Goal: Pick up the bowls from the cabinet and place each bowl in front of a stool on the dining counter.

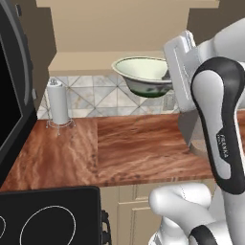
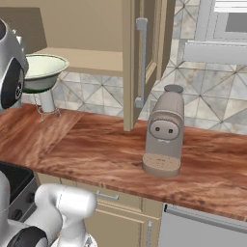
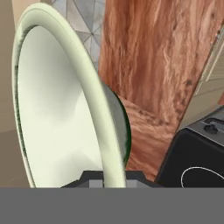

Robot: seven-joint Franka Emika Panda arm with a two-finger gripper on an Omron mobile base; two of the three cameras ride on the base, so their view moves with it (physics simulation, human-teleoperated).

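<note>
A wide bowl [image 1: 141, 72] with a flared rim, pale green inside and dark green outside, hangs in the air just in front of the open tan cabinet's beige shelf [image 1: 81, 62]. It sits roughly level above the wood-grain countertop. My gripper [image 1: 168, 75] is shut on the bowl's right rim, mostly hidden behind my white hand. In the hand view the bowl [image 3: 57, 109] stands on edge, its rim pinched in my gripper [image 3: 114, 177]. From the right base view the bowl [image 2: 41, 71] floats left of the open cabinet door [image 2: 141, 58]. The second bowl, stools and dining counter are out of view.
A reddish-brown countertop [image 1: 124, 148] runs below the cabinet. On it stand a paper towel roll [image 1: 58, 103] at the back left and a beige coffee machine [image 2: 166, 135] to the right. A black stove [image 1: 48, 220] lies at the lower left, below a dark appliance [image 1: 9, 95].
</note>
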